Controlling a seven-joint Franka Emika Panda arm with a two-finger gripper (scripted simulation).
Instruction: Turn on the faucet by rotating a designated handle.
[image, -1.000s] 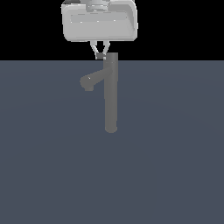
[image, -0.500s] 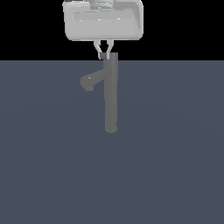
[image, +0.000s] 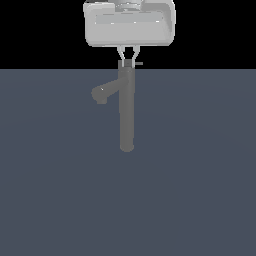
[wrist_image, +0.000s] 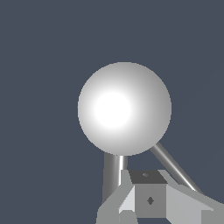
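Observation:
The faucet (image: 126, 110) is a tall grey column standing on the dark floor, its angled spout (image: 101, 93) branching toward the exterior view's left. The handle (image: 138, 63) is a thin light rod poking out of the cap toward the exterior view's right. My gripper (image: 128, 59) hangs straight down over the cap, its fingertips level with the rod and right beside it. In the wrist view the round bright cap (wrist_image: 124, 109) fills the middle, the handle (wrist_image: 175, 168) runs out from under it, and the gripper (wrist_image: 146, 183) looks shut on nothing.
A flat dark grey floor (image: 200, 190) stretches all around the faucet's base. The white body of my hand (image: 130, 22) sits above the column at the top of the exterior view.
My hand has shifted toward the exterior view's right. The handle's tip now shows to the right of the cap, where it did not show before.

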